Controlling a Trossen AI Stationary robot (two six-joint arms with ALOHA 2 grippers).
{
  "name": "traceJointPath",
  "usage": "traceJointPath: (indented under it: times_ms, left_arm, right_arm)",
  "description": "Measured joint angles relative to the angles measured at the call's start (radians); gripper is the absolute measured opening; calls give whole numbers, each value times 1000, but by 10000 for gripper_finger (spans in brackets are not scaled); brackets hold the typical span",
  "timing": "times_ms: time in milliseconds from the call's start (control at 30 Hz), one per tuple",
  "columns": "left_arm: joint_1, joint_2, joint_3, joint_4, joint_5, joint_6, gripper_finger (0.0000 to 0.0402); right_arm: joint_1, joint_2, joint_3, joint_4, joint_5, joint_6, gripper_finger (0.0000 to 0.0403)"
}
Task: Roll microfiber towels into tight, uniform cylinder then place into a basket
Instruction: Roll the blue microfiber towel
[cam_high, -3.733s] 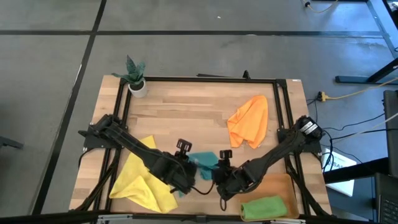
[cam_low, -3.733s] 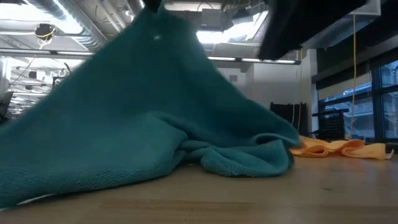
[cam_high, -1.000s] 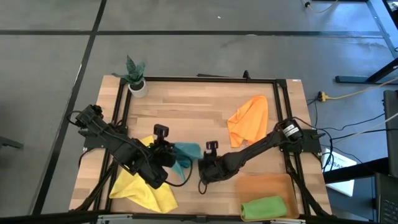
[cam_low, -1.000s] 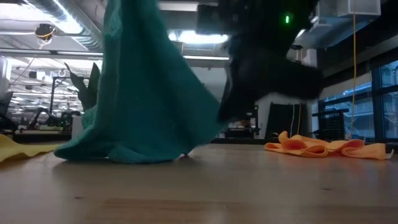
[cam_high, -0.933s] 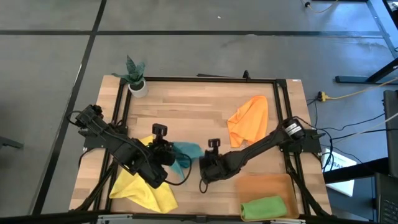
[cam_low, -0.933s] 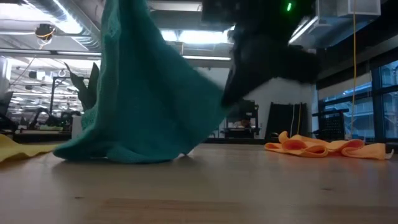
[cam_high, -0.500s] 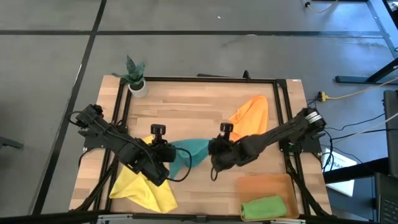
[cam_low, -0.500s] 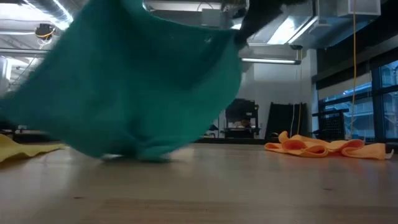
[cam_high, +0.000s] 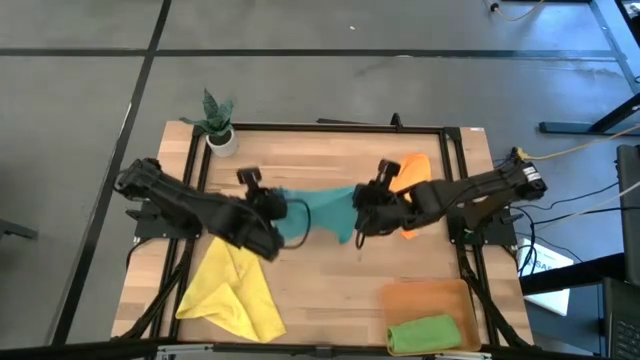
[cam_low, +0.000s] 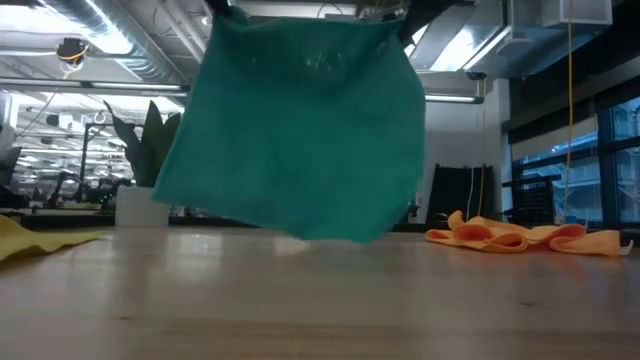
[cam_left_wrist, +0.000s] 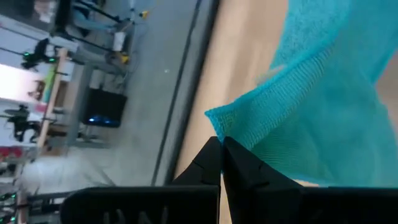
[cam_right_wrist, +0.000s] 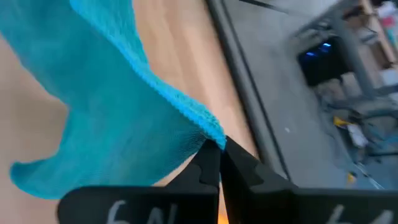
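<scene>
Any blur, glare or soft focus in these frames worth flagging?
Low view: the hanging teal microfiber towel looks soft-edged; ceiling lights glare behind it. Right wrist view: the room beyond the wooden table is blurred. High view: evenly lit and sharp.

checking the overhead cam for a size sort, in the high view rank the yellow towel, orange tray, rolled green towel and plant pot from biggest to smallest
1. yellow towel, spread loosely, largest.
2. orange tray, somewhat smaller, though its lower end is covered.
3. rolled green towel, lying in the tray.
4. plant pot, clearly smallest.
All sit at table level, so nearness hardly skews this.
</scene>
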Motion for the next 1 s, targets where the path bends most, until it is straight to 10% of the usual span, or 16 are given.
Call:
traceJointPath:
  times_ms: [467, 1000]
  left_arm:
    - [221, -118, -14, 23, 0, 32, 0]
    - [-35, -117, -437, 316, 301, -158, 0]
  right_arm:
    - [-176, -76, 0, 67, -45, -160, 3]
    - [32, -73, -288, 250, -388, 71, 3]
